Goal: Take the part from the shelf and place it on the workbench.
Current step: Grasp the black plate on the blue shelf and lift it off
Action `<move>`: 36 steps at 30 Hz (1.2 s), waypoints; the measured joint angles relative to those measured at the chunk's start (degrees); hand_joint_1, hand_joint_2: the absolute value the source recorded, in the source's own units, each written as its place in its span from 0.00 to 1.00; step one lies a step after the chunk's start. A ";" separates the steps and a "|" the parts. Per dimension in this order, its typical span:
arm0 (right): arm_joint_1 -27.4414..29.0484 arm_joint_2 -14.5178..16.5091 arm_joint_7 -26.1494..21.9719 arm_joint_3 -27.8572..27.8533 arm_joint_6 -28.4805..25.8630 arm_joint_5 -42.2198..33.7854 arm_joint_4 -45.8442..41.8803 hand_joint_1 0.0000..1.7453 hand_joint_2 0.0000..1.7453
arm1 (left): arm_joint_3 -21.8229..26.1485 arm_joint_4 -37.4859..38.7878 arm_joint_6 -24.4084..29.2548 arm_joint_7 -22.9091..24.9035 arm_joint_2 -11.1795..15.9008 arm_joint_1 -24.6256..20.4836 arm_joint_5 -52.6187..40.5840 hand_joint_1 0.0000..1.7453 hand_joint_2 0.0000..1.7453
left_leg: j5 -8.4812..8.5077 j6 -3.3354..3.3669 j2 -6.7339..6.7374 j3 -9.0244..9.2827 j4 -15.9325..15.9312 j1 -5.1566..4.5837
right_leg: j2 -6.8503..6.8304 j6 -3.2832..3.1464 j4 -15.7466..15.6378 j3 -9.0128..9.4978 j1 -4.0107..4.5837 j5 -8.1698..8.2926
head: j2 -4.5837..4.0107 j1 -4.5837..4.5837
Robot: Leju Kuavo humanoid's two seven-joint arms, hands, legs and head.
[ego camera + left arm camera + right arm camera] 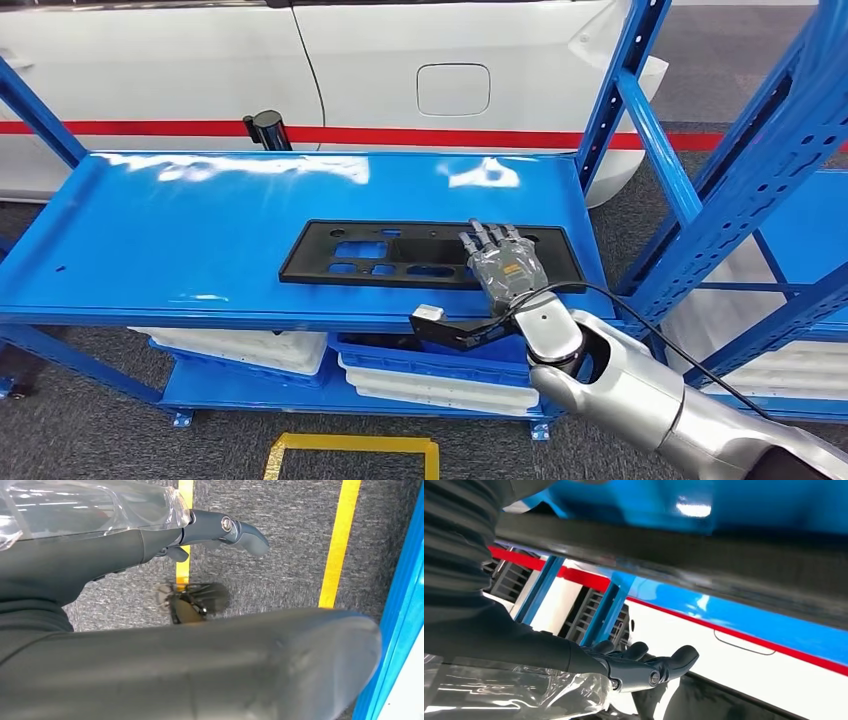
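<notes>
A flat black part (380, 255) with several cutouts lies on the blue shelf (200, 220), right of its middle. My right hand (505, 265) lies palm down over the part's right end, fingers stretched out flat across it. In the right wrist view the part's dark edge (674, 545) runs as a blurred band close to the camera, and the thumb (674, 662) stands apart from it, gripping nothing. My left hand (220, 530) hangs over grey floor with its thumb out and nothing in it.
Blue shelf uprights (740, 180) rise close on the right of my right arm. White trays in a blue bin (430, 375) sit on the level under the shelf. A white car (400, 60) stands behind the shelf. Yellow lines (350, 445) mark the floor.
</notes>
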 joint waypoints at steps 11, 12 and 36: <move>0.69 -2.73 1.37 -0.33 1.23 2.74 -5.27 0.00 1.00 | -0.60 0.00 0.08 1.58 -0.79 0.06 1.12 0.00 0.00 | 1.87 2.06 0.09 2.33 -4.75 -0.12 | 0.00 2.81 17.47 -8.14 -0.62 -8.44 | 0.00 0.36; 1.02 -2.83 1.37 -0.31 0.66 3.17 -5.39 0.00 1.00 | -0.66 0.00 0.09 1.75 -0.86 0.08 1.16 0.00 0.00 | 1.87 2.05 0.08 2.34 -4.75 -0.11 | 0.00 2.89 18.86 -8.94 -0.71 -8.42 | 0.00 0.38; 3.47 -1.84 -4.84 0.52 -3.48 3.62 -2.77 0.60 1.00 | -2.23 0.00 0.26 1.57 -1.19 -0.10 1.23 0.00 0.00 | 1.54 1.10 0.02 2.30 -4.89 -0.70 | -0.01 0.83 -0.16 -0.21 0.05 0.19 | 0.01 0.26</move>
